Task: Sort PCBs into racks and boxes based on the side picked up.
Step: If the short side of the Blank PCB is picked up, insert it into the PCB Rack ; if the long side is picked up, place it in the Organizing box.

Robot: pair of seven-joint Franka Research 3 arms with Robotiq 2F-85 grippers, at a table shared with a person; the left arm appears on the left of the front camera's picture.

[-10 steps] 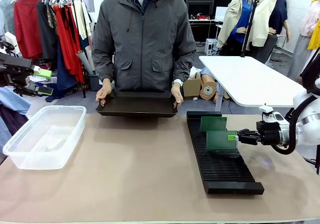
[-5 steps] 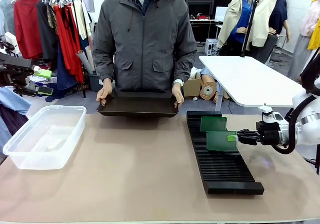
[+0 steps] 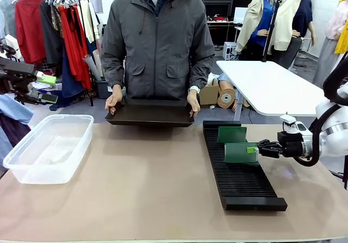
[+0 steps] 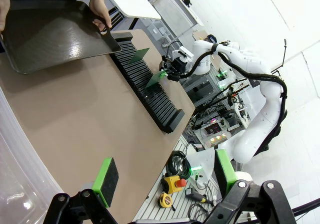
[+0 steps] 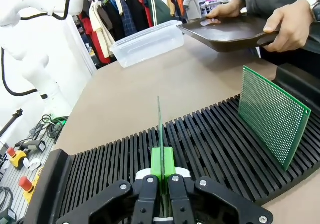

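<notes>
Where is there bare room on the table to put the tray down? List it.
The widest bare patch of table lies between the clear tub and the black rack, in front of the person's tray. It is crowded at the rack: two green boards stand there, the nearer held by the right gripper.

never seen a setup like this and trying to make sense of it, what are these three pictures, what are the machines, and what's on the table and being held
These are two white robot arms at a table, with a person standing opposite. The wide picture is taken from the robot's side, looking across the table. The other two come from cameras on each arm's wrist, looking along its fingers.

On the table lie a clear plastic tub and a long black slotted rack. One green circuit board already stands upright in the rack. The right gripper is shut on a second board, held on edge over the slots. The left gripper is open, holding nothing, above the tub end of the table. The person's hands hold a shallow black tray at the far edge.
</notes>
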